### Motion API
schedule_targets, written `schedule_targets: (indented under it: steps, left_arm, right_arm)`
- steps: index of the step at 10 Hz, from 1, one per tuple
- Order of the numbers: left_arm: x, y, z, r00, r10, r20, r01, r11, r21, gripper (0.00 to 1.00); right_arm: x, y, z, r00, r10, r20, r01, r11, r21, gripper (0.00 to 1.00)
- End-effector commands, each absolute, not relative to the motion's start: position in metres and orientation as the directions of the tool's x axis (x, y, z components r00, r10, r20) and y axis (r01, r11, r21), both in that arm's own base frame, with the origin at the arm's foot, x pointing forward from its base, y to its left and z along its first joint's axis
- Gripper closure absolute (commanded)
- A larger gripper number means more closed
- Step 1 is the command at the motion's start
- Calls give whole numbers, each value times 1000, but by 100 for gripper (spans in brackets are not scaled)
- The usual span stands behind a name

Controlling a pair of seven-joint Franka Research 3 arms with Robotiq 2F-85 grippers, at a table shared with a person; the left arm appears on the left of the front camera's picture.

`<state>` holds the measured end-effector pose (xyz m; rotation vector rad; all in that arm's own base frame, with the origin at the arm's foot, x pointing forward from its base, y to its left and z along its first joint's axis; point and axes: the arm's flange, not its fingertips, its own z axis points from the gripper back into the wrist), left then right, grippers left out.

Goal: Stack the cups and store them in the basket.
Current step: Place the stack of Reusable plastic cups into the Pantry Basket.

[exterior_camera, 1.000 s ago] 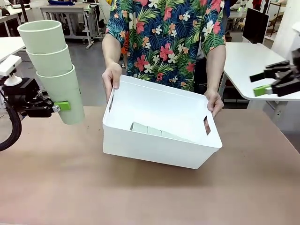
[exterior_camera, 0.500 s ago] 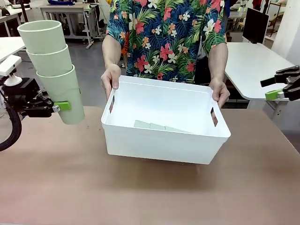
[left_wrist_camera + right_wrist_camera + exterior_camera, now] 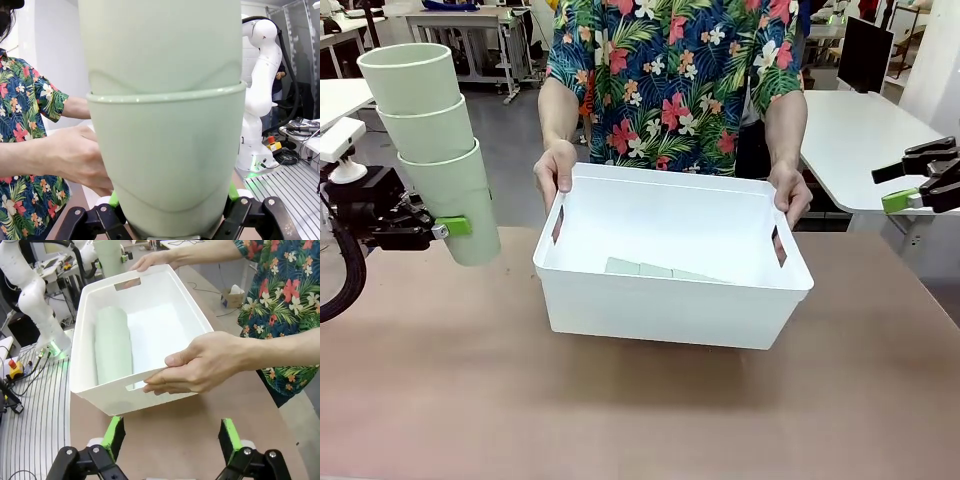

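Observation:
My left gripper (image 3: 448,228) is shut on the bottom cup of a stack of three mint-green cups (image 3: 432,140), held upright above the table's left side. Up close in the left wrist view, the stack of cups (image 3: 165,120) rises between the green pads (image 3: 114,199). The white basket (image 3: 670,310) is held above the table at centre, and a person's hands (image 3: 556,170) grip its two far corners. A second stack of cups (image 3: 655,270) lies on its side inside the basket (image 3: 95,390), seen as a pale green roll (image 3: 113,347). My right gripper (image 3: 912,180) hangs open at the right edge, clear of the basket.
The brown table (image 3: 620,410) has free room in front of the basket and on both sides. The person (image 3: 670,80) stands at the far edge. White desks (image 3: 860,130) stand behind on the right.
The person has brought the tilted basket nearer to level in the air and turned it square to the table. My right gripper drew back toward the right edge. The left arm and its cups have not moved.

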<state>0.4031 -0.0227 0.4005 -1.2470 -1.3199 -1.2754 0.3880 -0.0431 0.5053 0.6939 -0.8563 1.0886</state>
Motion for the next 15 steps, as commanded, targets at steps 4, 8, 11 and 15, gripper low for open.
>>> schedule_targets:
  steps: [4, 8, 11, 15]
  left_arm:
    - [402, -22, 406, -111, 85, 990, 993, -37, 115, 16]
    - [402, -22, 406, -111, 85, 990, 993, -37, 115, 16]
    - [402, -22, 406, -111, 85, 990, 993, -37, 115, 16]
    - [406, -33, 433, -83, 2, 997, 996, -17, 83, 16]
  right_arm:
    - [386, -42, 506, 213, 434, 875, -944, 322, 70, 0]
    - [386, -42, 506, 213, 434, 875, -944, 322, 70, 0]
    - [386, -42, 506, 213, 434, 875, -944, 322, 70, 0]
    - [386, -42, 506, 213, 434, 875, -944, 322, 70, 0]
